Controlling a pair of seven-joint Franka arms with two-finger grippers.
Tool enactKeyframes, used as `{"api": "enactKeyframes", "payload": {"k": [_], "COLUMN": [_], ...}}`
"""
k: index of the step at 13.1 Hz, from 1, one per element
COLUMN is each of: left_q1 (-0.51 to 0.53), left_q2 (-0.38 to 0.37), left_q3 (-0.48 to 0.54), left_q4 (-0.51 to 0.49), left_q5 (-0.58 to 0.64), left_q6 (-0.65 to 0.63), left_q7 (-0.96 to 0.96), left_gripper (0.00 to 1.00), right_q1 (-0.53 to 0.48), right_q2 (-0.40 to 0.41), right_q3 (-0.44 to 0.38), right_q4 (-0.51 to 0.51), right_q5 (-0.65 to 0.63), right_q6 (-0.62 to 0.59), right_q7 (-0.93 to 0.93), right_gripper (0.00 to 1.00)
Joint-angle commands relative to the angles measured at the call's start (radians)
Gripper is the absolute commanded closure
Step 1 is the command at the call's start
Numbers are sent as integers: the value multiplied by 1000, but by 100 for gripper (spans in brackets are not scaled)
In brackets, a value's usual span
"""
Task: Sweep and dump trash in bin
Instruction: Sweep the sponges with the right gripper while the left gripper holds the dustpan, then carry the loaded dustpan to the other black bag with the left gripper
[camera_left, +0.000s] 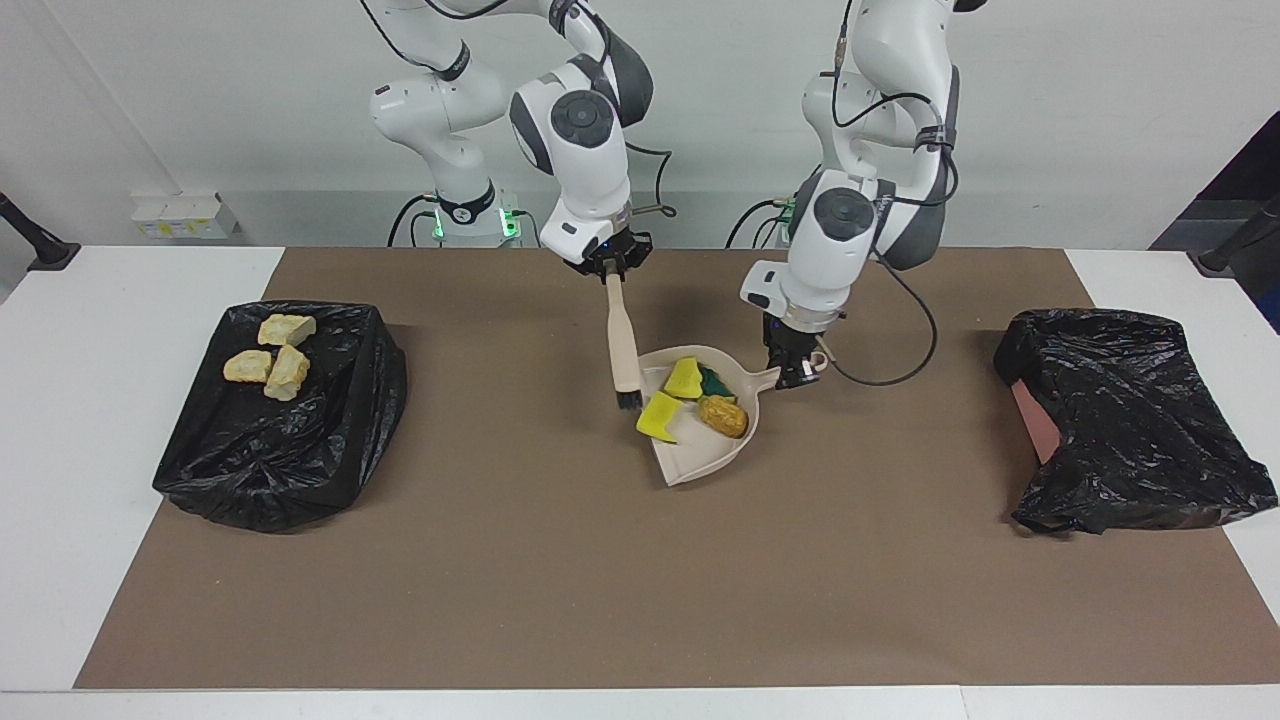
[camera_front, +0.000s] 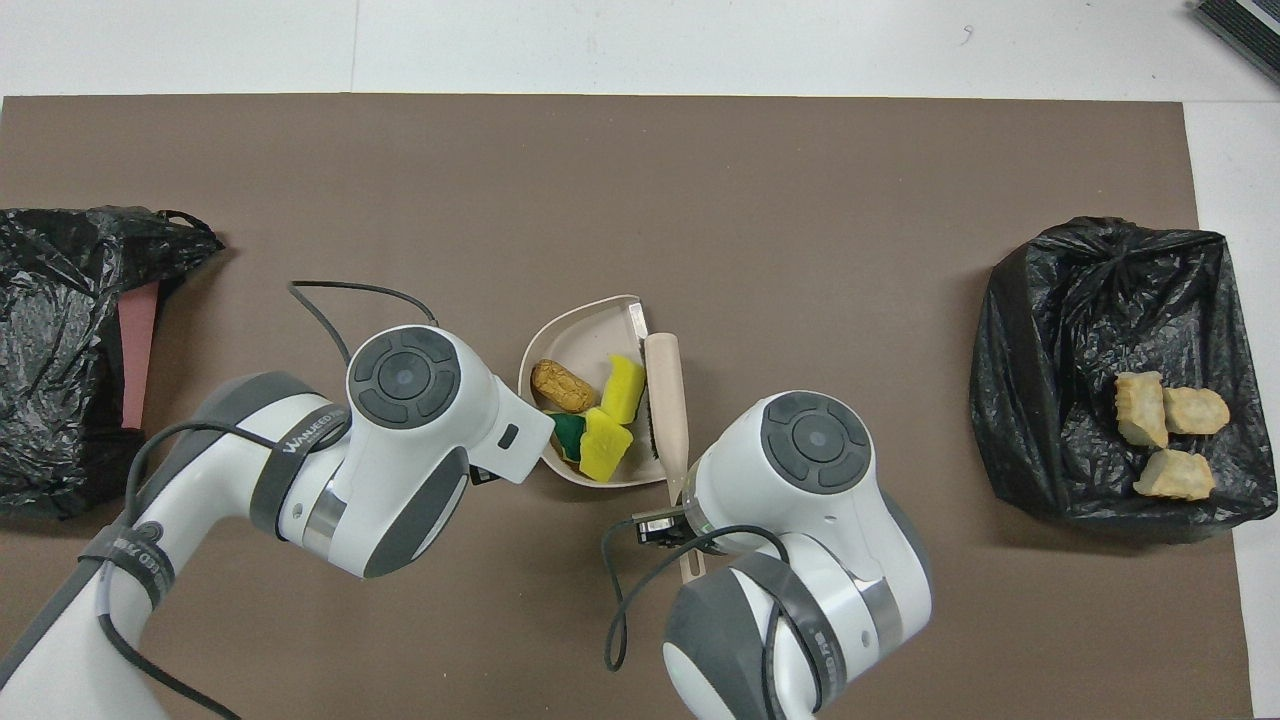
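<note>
The beige dustpan lies on the brown mat at the middle of the table. In it are two yellow sponge bits with green faces and one orange-brown lump; they also show in the overhead view. My left gripper is shut on the dustpan's handle. My right gripper is shut on the handle of the beige brush, whose black bristles rest at the pan's edge. Three pale-yellow lumps lie in the black-bagged bin at the right arm's end.
A second black bag with a reddish patch showing lies at the left arm's end. The brown mat covers most of the white table. A black cable hangs from the left wrist beside the dustpan handle.
</note>
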Motion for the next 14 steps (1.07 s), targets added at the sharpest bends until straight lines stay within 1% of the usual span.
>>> {"api": "enactKeyframes", "payload": {"k": [1,2,3,4,5,6,7,9,12,14], "left_q1": [66,83,110,141,169,199,236,287,371,422], "left_q2": [-35,-38,-51,-64,-79,-91,-108,-102,-87,-59], "left_q3": [-5,-5,-5,-6,-5,-5,-5,3,4,6], "left_q4": [-17,-14,-14,-12,-12,-12,0,78,172,239], "left_q5": [-73,-83,-86,-106,-126,-138,-149,-147,-137,-130], "left_q6": [23,17,14,10,4,-12,-48,-154,-228,-272], "left_q7": [96,124,148,174,223,254,256,283,366,407], "left_gripper": [100,100,100,100,100,100,100,100,100,100], "right_q1": [4,6,24,34,47,79,118,187,231,233], "right_q2": [-14,-26,-54,-88,-115,-122,-117,-100,-65,-50], "right_q3": [15,19,21,22,24,24,24,24,24,24], "right_q4": [60,51,16,-40,-79,-107,-133,-208,-260,-300], "right_q5": [-79,-80,-58,-51,16,65,73,84,85,85], "right_q6": [-111,-134,-133,-115,-93,-70,-27,133,246,289], "right_q7": [79,89,117,153,172,186,226,243,276,284], "right_gripper": [100,100,100,100,100,100,100,100,100,100]}}
